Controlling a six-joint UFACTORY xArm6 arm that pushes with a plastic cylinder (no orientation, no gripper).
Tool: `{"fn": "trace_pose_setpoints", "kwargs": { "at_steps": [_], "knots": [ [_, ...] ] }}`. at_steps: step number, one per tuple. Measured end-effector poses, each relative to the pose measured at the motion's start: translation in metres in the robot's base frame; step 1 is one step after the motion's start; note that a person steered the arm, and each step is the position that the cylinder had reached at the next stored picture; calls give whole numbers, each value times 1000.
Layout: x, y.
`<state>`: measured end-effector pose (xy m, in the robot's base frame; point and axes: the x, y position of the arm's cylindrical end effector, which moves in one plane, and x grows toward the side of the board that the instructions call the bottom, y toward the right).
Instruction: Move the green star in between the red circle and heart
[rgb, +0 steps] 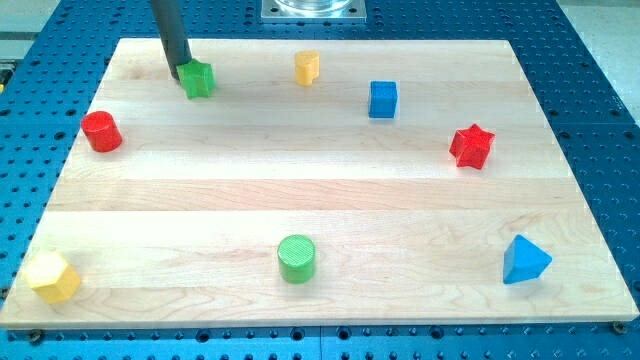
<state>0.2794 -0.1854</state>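
The green star (199, 79) lies near the view's top left of the wooden board (330, 200). My tip (176, 77) touches the star's left side. The red circle (101, 132) stands below and to the left of the star, near the board's left edge. The yellow heart (307, 67) lies to the star's right near the top edge.
A blue cube (382, 100) sits right of the heart. A red star (472, 147) is at the right. A blue triangle (525, 261) is at the bottom right, a green circle (296, 259) at the bottom middle, a yellow hexagon (53, 278) at the bottom left.
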Motion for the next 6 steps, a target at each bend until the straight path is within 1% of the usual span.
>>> {"fn": "trace_pose_setpoints", "kwargs": {
  "at_steps": [1,2,3,4,6],
  "knots": [
    [22,0],
    [29,-2],
    [10,-17],
    [14,-9],
    [42,25]
  ]
}}
